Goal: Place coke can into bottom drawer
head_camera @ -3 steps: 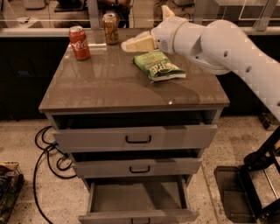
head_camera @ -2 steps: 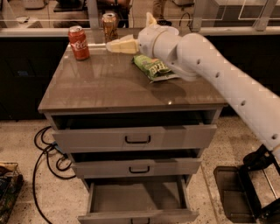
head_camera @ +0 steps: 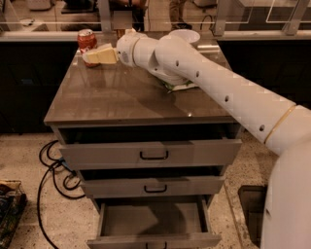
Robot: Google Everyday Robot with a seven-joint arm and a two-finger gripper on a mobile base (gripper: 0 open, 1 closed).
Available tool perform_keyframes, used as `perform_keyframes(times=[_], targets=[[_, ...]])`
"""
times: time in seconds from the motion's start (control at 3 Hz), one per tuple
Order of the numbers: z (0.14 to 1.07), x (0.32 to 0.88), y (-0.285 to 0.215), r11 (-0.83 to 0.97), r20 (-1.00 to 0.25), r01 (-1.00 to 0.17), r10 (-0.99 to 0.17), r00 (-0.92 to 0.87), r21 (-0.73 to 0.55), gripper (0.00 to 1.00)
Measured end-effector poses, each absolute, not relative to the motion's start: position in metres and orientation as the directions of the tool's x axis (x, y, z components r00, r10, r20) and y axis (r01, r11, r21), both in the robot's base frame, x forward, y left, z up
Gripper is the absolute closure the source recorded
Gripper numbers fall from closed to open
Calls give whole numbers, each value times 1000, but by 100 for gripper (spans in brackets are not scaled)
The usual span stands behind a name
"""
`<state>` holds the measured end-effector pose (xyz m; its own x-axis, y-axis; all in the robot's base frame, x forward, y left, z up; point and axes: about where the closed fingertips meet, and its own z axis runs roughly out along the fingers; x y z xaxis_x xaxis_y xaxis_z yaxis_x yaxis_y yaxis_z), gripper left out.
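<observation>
At upper left of the surface [head_camera: 97,104], the coke can [head_camera: 86,38] stands upright. Your pincer [head_camera: 91,56] sits right against its lower front, though it is wide open and not gripping yet. You're still lining up the grasp; next, secure it and lift. At bottom centre, the bottom drawer [head_camera: 146,219] stands pulled out, with nothing visible inside.

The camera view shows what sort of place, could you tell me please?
Likely an office or lab space: a drawer cabinet, glass partitions behind, cables on speckled flooring. The hand sits beside the coke can.
</observation>
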<state>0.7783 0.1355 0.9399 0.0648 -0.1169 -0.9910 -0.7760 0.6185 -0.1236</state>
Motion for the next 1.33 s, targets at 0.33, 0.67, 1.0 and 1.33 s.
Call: perform_keyframes(times=[0.33,0.67,1.0,1.33], targets=[[919,791,154,590,-989,-803,-146,0,-88,0],[903,843,159,579,-996,-814,-91,-2,-51,0],[903,843,159,578,-996,-814,-91,-2,-51,0],[900,846,175,568,-994,-821,-111,2,-65,0]])
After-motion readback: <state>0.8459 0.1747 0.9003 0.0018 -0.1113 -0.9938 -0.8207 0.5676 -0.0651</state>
